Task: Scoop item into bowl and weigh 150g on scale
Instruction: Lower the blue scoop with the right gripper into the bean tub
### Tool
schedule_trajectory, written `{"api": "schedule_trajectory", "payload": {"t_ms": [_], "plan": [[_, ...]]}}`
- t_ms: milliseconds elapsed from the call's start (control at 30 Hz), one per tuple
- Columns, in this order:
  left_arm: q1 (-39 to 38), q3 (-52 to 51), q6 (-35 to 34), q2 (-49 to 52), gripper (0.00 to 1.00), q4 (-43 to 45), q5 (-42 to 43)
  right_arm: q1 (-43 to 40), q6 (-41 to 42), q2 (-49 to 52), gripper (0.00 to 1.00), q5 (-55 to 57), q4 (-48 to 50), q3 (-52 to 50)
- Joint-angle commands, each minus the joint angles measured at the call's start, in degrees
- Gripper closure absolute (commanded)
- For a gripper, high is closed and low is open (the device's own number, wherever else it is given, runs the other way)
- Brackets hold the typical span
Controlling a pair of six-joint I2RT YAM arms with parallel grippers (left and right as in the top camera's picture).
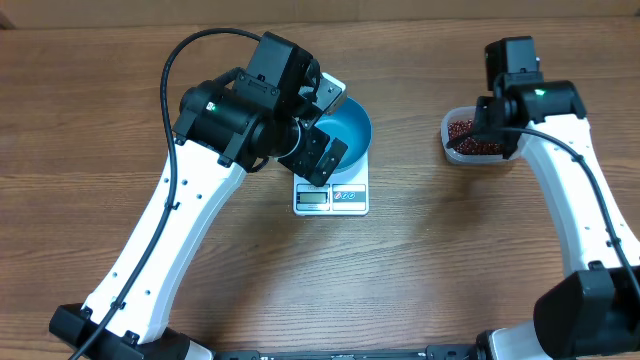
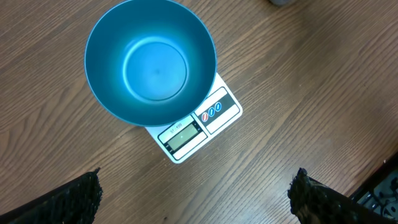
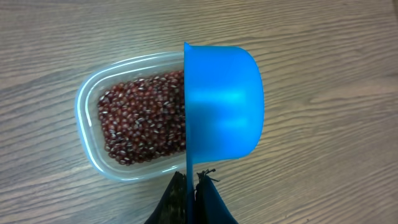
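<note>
The left end effector (image 2: 196,205), jaws wide, hovers over the blue bowl (image 2: 150,62) sitting on the white scale (image 2: 208,118). Well to the right, the right end effector (image 3: 189,196) is clamped on a blue scoop (image 3: 224,102) turned on edge above the beans (image 3: 140,124) in their clear tub (image 3: 86,124).

Overhead looks straight down on the whole surface (image 1: 420,260), sharing bowl (image 1: 355,128) and scale (image 1: 345,197) with the left wrist; right wrist hangs close above the tub (image 3: 86,115).
</note>
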Motion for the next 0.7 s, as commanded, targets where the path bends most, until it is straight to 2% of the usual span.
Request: {"api": "schedule_trajectory", "payload": {"t_ms": [0, 267, 667], "plan": [[0.13, -0.52, 1.09, 0.31, 0.0, 0.24, 0.63, 0.63, -0.37, 0.98, 0.96, 1.22, 0.46, 1.92], [0.13, -0.52, 1.09, 0.81, 0.01, 0.33, 0.61, 1.44, -0.55, 5.07, 0.96, 6.36, -0.17, 1.92], [0.13, -0.52, 1.07, 0.81, 0.0, 1.29, 0.63, 2.08, -0.72, 7.48, 0.96, 7.19, -1.29, 1.86]]}}
